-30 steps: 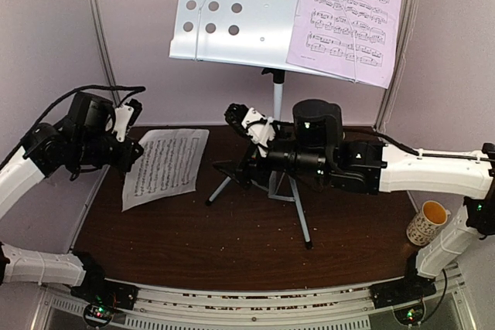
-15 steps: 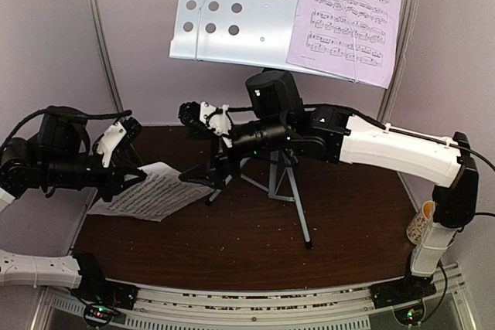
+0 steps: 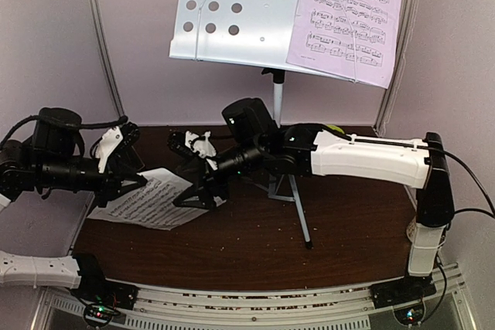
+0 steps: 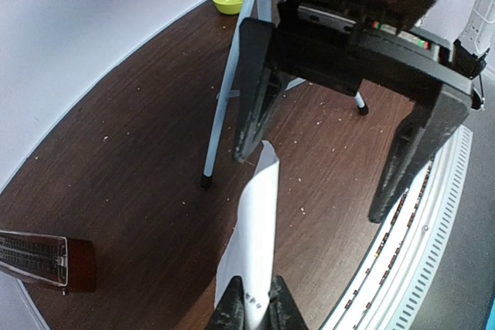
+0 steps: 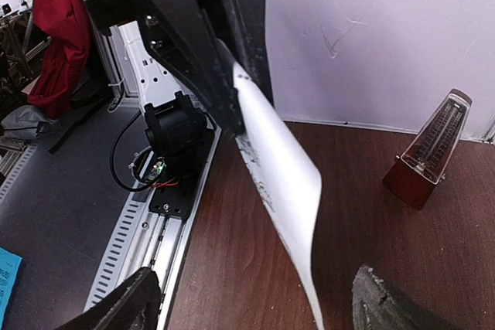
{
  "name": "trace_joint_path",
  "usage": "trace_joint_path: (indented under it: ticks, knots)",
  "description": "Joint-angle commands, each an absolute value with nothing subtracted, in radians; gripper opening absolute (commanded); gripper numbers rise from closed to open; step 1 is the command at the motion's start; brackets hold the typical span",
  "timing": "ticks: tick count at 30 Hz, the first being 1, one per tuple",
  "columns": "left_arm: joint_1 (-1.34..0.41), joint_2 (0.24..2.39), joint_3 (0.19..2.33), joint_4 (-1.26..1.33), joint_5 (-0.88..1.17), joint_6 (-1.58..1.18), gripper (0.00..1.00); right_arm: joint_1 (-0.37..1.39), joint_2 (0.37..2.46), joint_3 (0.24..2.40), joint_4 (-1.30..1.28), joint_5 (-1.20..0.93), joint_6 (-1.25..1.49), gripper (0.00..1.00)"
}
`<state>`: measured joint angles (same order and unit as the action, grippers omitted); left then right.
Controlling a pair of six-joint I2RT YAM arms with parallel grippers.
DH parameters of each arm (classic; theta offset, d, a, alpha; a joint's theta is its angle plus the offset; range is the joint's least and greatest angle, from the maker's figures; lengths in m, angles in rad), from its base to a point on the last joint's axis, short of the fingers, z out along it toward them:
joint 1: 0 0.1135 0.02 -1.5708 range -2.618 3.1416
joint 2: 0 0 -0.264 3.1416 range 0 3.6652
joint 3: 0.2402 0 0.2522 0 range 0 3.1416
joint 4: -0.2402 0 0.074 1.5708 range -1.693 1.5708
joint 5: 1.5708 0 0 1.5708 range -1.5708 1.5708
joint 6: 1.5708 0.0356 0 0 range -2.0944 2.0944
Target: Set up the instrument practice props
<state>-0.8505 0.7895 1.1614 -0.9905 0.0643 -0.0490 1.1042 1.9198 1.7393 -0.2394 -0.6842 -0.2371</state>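
A brown table (image 3: 255, 229) carries a white music stand (image 3: 232, 13) at the back, its desk facing forward, with a lavender sheet (image 3: 348, 13) upright on its right half. The white sheet (image 3: 151, 199) sits at the table's left edge, raised and curling, with its long axis running left to right. The left gripper (image 4: 255, 311) pinches its left end. The right gripper (image 3: 197, 195) stands wide, its jaws either side of the free end. Open wood lies in front of the tripod. A metronome (image 5: 429, 152) stands upright by the wall. A second ago the white sheet hung from the left gripper, pointing front to back, with the right arm over the tripod.
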Motion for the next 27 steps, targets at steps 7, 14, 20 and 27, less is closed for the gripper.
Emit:
trace_joint_path:
  ticks: [7, 14, 20, 27]
  knots:
    - [-0.856, 0.792, 1.181, -0.910, 0.108, -0.014, 0.10, 1.094, 1.943, 1.728, -0.130, -0.660, -0.165, 0.49]
    - [-0.857, 0.791, 1.182, -0.829, 0.108, -0.009, 0.12, 1.101, 1.913, 1.710, -0.180, -0.641, -0.163, 0.00]
    - [-0.854, 0.732, 1.134, -0.724, -0.044, -0.058, 0.75, 1.095, 1.718, 1.516, -0.087, -0.560, -0.167, 0.00]
    - [-0.854, 0.654, 1.059, -0.572, -0.068, -0.085, 0.88, 1.079, 1.496, 1.371, -0.035, -0.468, -0.156, 0.00]
